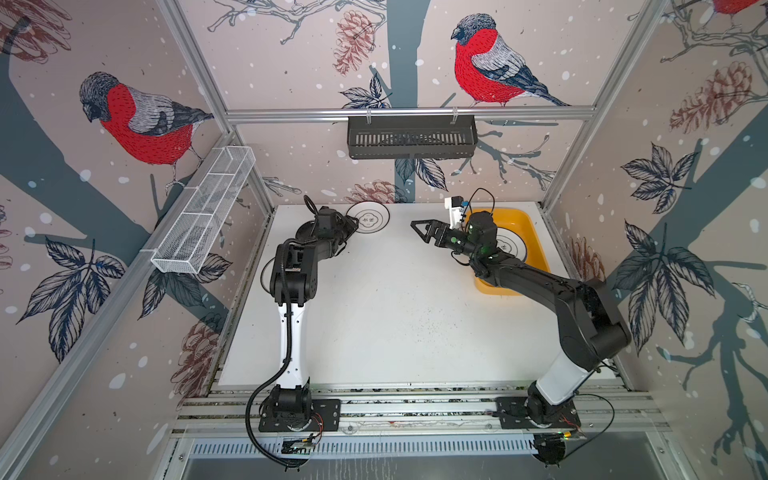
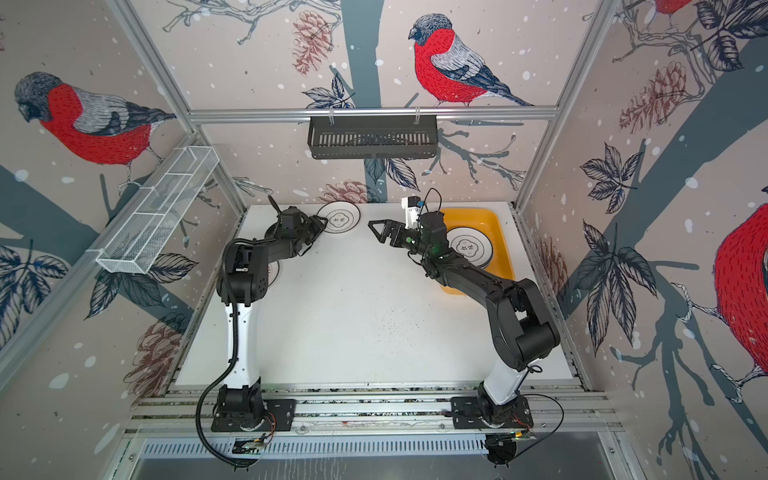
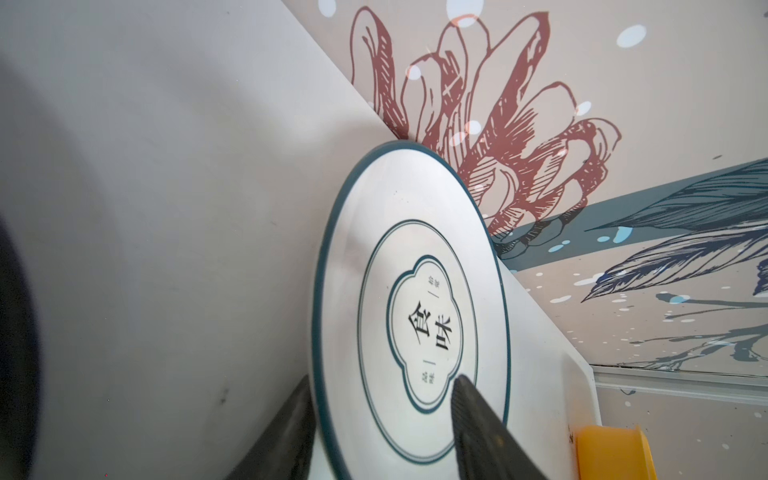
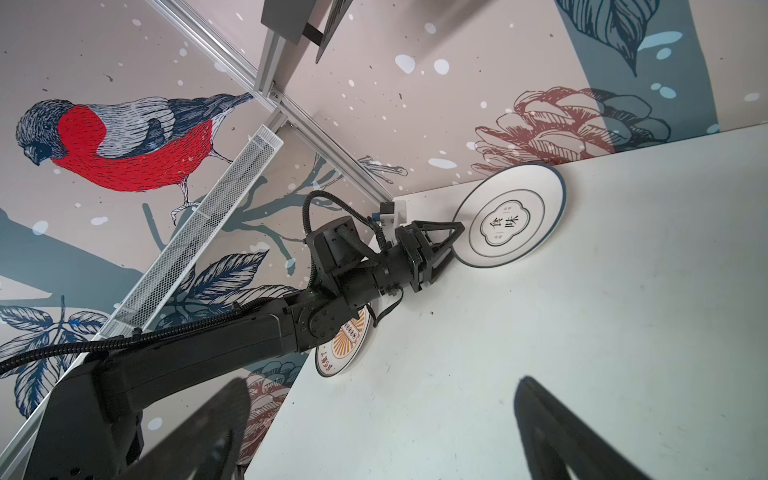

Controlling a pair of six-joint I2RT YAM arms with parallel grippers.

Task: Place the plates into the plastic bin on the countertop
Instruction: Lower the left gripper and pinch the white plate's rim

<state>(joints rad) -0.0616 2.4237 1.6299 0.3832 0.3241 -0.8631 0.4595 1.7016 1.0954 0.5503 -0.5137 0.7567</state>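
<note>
Here: white speckled countertop [image 1: 395,311]; bird-wallpaper walls [image 1: 291,62]; aluminium framing [image 1: 411,113].

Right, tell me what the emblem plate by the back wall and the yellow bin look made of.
Emblem plate: likely melamine or glazed ceramic; smooth, white, softly glossy, with a printed teal rim line.
Yellow bin: moulded plastic, seemingly; uniform opaque colour, rounded corners, slight sheen.

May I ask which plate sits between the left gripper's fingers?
The emblem plate by the back wall, outside the bin; the sunburst plate lies apart, and another emblem plate sits in the bin.
</note>
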